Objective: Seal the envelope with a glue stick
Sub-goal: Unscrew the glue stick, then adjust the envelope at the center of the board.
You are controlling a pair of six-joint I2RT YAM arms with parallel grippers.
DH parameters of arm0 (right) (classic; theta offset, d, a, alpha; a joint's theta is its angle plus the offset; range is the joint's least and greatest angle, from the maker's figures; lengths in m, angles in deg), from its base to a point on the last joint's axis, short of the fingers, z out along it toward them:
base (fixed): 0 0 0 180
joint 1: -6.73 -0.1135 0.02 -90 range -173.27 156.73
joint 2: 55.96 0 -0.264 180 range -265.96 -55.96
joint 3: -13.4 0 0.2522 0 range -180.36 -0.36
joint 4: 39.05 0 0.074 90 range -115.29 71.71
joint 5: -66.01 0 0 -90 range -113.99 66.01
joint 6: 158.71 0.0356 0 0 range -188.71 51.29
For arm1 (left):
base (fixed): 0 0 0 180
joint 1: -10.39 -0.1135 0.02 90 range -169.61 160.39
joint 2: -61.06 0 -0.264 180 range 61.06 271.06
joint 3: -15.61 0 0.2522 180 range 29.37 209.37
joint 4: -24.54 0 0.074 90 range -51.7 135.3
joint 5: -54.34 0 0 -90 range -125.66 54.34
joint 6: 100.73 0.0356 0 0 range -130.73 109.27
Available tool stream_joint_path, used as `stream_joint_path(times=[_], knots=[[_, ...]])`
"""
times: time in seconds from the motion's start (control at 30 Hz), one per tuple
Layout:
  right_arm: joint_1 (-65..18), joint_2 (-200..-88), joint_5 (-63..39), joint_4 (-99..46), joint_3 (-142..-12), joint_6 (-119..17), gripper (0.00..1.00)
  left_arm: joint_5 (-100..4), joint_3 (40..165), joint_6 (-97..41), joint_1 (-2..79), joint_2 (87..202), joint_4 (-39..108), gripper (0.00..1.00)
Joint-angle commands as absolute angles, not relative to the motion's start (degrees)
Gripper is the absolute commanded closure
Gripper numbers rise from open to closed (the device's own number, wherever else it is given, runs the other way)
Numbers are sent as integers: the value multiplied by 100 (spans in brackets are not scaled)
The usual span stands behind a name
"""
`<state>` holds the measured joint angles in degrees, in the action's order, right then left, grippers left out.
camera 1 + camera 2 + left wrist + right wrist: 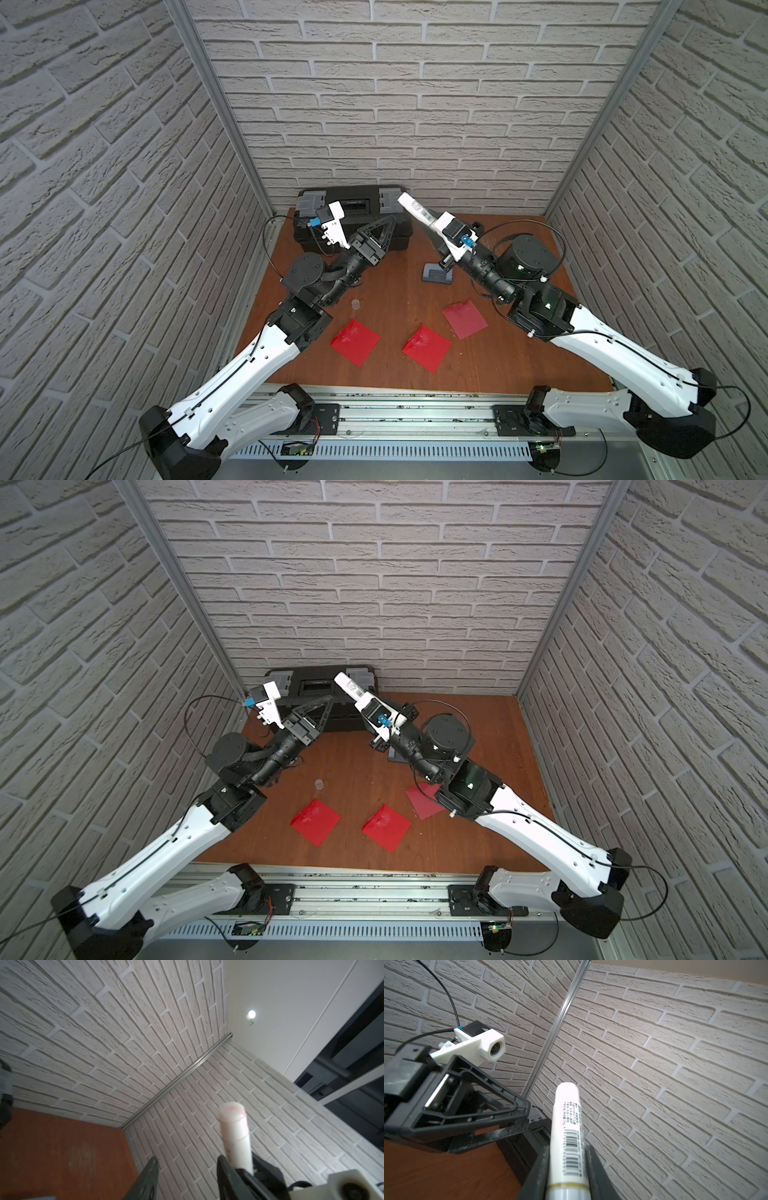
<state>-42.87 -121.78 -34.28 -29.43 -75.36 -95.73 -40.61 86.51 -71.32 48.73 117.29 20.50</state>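
Note:
My right gripper [566,1147] is shut on the glue stick [568,1118], a white tube with a barcode label. The tube is held in the air and sticks out toward the back wall in both top views [413,208] [348,684]. Its uncapped end [231,1109] carries a pink smear. My left gripper [188,1159] is open with nothing between its fingers, and the stick stands just outside one finger [226,1174]. A clear cap [355,304] stands on the table. Three red envelopes [355,341] [427,347] [464,319] lie flat near the front.
A black toolbox [353,203] sits against the back wall behind my left gripper [388,222]. A grey-blue hole punch [436,276] lies under the right wrist. Brick walls close in the wooden table [390,291] on three sides.

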Motion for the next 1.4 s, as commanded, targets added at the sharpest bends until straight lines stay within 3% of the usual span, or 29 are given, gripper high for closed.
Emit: stream_joint_path(times=[0.0,0.27,0.47,0.57,0.77,0.93,1.1,1.37], knots=[[-4284,-11769,-3681,-2307,-7364,-8741,97,-4578,9051,-5959,4645,11661,3991,52],[-4282,-10912,-3743,-1060,-6722,-8200,97,-3875,10125,-3642,4423,12078,7785,51],[-4279,-10400,-3848,-831,-6253,-7930,97,-2045,10165,-4179,4413,12748,9645,46],[-4281,-10274,-3829,-815,-6105,-7821,97,-1808,9462,-4717,4397,12582,9502,31],[-4288,-10219,-3893,-812,-5996,-7734,97,-2160,7997,-5476,4163,12063,8696,16],[-4280,-10251,-3915,-888,-5951,-7685,97,-2341,7282,-5428,3849,12136,7960,11],[-4283,-10324,-3899,-877,-5967,-7619,97,-3190,6837,-5143,3394,12517,6923,9],[-4284,-10322,-3970,-806,-5942,-7602,97,-3607,6664,-5130,3205,13330,6672,9]])
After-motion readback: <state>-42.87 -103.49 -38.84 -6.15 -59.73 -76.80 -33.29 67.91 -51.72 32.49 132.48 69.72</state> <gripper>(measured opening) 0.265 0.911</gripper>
